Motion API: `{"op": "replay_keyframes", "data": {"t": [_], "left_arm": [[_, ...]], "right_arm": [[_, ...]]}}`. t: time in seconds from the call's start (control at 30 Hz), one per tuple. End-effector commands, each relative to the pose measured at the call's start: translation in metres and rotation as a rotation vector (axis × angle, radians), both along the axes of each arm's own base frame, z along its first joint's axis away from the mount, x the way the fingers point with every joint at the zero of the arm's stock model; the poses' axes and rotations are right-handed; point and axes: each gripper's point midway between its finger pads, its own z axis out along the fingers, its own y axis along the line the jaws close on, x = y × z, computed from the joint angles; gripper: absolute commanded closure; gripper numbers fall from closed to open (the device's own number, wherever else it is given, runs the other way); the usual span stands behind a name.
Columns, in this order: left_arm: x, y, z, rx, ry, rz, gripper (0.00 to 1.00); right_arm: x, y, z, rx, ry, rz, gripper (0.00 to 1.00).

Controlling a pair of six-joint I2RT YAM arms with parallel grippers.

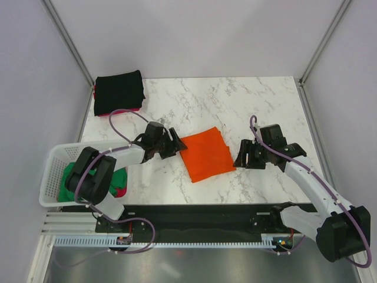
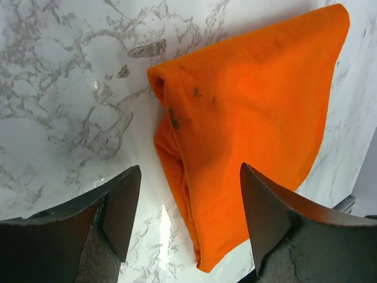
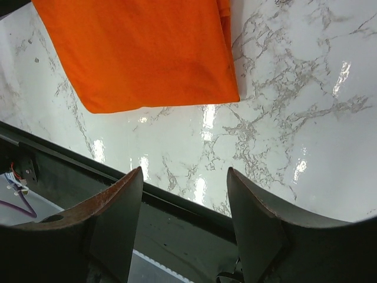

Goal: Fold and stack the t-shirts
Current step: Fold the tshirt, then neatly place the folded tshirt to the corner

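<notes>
**Condition.** The orange t-shirt (image 1: 206, 154) lies folded into a compact rectangle at the middle of the marble surface (image 1: 235, 100), sitting askew to its edges. Your left end effector (image 2: 188, 177) is released, jaws wide and holding nothing, just beside the shirt's left edge. Your right end effector (image 3: 184, 174) is likewise released and empty, just off the shirt's right side over bare marble.

**Surroundings.** A folded black t-shirt (image 1: 119, 91) sits at the far left corner, with a pink-red edge (image 1: 132, 109) showing beneath it. The white lattice basket (image 1: 50, 162) at the near left holds a green t-shirt (image 1: 69, 175).

**Assessment.** The fold looks finished, so the step in hand is most likely the transfer onto the black stack.

**Recommendations.**
- The left wrist view shows several loose layers bunched along the near edge. Bite deep enough there to catch every layer, or the bundle may open on the lift.
- Close on opposite edges together and raise the shirt level.
- Square it to the black shirt before you let go.
- Mind the purple cable (image 1: 118, 118) looping near the stack.
</notes>
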Motion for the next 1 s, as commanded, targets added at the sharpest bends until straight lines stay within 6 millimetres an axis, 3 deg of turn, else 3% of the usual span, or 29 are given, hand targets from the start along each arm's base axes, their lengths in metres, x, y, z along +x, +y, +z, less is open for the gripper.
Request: {"op": "replay_keyframes", "data": {"t": [0.0,0.17,0.37,0.47,0.5,0.63,0.67,0.7,0.73,0.77,0.83,0.9,0.97], "left_arm": [[0.022,-0.009,0.010,-0.064,-0.045,0.051,0.26],[0.029,-0.015,-0.003,-0.096,-0.032,0.060,0.31],[0.030,-0.022,-0.025,-0.117,0.002,0.046,0.45],[0.023,-0.024,-0.028,-0.144,0.011,0.038,0.60],[0.025,-0.025,-0.022,-0.165,-0.011,0.038,0.76],[0.029,-0.023,0.001,-0.142,-0.048,0.020,0.98],[0.042,-0.026,0.028,-0.129,-0.122,-0.005,0.98],[0.039,-0.019,0.026,-0.069,-0.084,-0.002,0.98],[0.056,-0.021,0.053,-0.062,-0.140,-0.007,0.98],[0.062,-0.018,0.065,-0.043,-0.164,-0.017,0.98],[0.068,-0.004,0.072,0.010,-0.158,-0.069,0.98],[0.086,0.006,0.092,0.031,-0.184,-0.093,0.96],[0.103,0.031,0.107,0.057,-0.174,-0.074,0.94]], "right_arm": [[0.002,0.002,0.009,0.013,-0.035,0.025,0.34],[0.001,0.004,0.005,0.014,-0.016,0.041,0.34],[0.000,0.006,0.002,0.019,-0.008,0.054,0.34],[0.000,0.006,0.001,0.018,0.000,0.058,0.34],[0.001,0.006,0.001,0.018,-0.001,0.058,0.34],[0.000,0.006,0.001,0.020,0.002,0.056,0.34],[0.000,0.006,0.002,0.019,0.000,0.057,0.34],[0.001,0.006,0.004,0.019,-0.005,0.056,0.34],[0.001,0.006,0.005,0.020,-0.012,0.052,0.34],[0.001,0.006,0.007,0.024,-0.014,0.048,0.34],[0.000,0.008,0.012,0.045,-0.027,0.043,0.34],[-0.003,0.011,0.016,0.069,-0.030,0.042,0.34],[-0.005,0.011,0.019,0.081,-0.048,0.042,0.34]]}}
